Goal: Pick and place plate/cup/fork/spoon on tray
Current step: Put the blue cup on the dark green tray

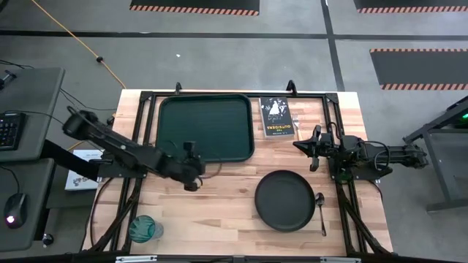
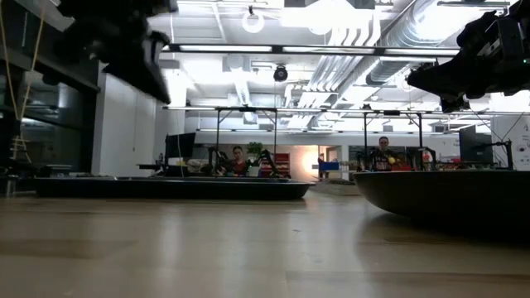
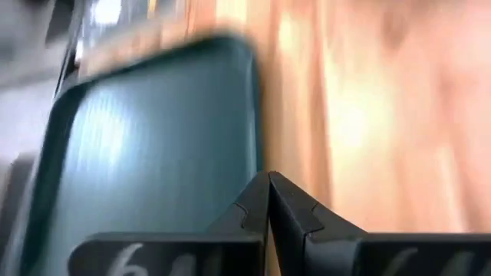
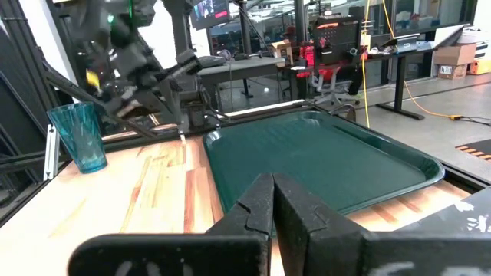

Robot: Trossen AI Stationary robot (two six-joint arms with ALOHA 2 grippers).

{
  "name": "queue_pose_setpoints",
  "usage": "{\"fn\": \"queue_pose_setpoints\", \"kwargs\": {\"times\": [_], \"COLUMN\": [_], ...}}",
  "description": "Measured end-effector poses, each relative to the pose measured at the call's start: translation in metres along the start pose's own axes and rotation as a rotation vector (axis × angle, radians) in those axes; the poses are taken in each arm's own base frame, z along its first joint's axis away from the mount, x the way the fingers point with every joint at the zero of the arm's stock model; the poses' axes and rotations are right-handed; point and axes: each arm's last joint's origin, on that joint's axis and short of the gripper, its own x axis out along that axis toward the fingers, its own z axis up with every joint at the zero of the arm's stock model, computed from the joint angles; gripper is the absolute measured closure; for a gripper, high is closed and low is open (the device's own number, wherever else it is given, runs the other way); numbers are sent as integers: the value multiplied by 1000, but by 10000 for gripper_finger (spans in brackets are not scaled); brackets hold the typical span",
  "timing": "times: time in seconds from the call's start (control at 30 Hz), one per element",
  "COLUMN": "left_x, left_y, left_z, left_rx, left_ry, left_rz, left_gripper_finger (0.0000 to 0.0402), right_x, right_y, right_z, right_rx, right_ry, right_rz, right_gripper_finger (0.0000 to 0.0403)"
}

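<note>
The dark green tray (image 1: 206, 128) lies at the far middle of the table, with nothing on it. The black plate (image 1: 284, 199) rests flat at the near right, and the spoon (image 1: 320, 212) lies just right of it. The teal cup (image 1: 145, 229) stands upright at the near left corner. My left gripper (image 1: 197, 172) hovers by the tray's near edge, left of its middle, its fingers together (image 3: 268, 188). A slim light piece that I take for the fork (image 4: 182, 138) lies beside the book. My right gripper (image 1: 314, 150) is shut and empty (image 4: 272, 184), raised near the book. My left gripper is shut and empty. Its own wrist view shows the closed fingertips (image 3: 285, 201). In the right wrist view nothing hangs below the fingers.
A small black book (image 1: 276, 117) lies right of the tray at the far edge. Black frame rails (image 1: 333, 124) run along the table's sides. Bare wood (image 1: 219, 212) lies between the cup and the plate.
</note>
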Motion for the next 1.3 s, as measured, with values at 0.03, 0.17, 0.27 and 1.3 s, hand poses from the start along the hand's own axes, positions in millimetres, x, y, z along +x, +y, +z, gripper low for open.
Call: {"fn": "queue_pose_setpoints", "kwargs": {"times": [0.03,0.17,0.27,1.3], "left_x": [0,6,15,22], "left_y": [3,17,35,69], "left_z": [-2,-12,-22,-31], "left_rx": [-27,-102,-155,-222], "left_ry": [-77,-373,-548,-631], "left_rz": [-28,-150,-196,-219], "left_gripper_finger": [402,402,401,359], "right_x": [0,0,0,9], "right_y": [0,0,0,-1], "right_z": [0,0,0,35], "right_rx": [0,0,-3,189], "right_ry": [-1,0,-1,-368], "right_rz": [0,0,0,-188], "right_gripper_finger": [402,402,402,372]}}
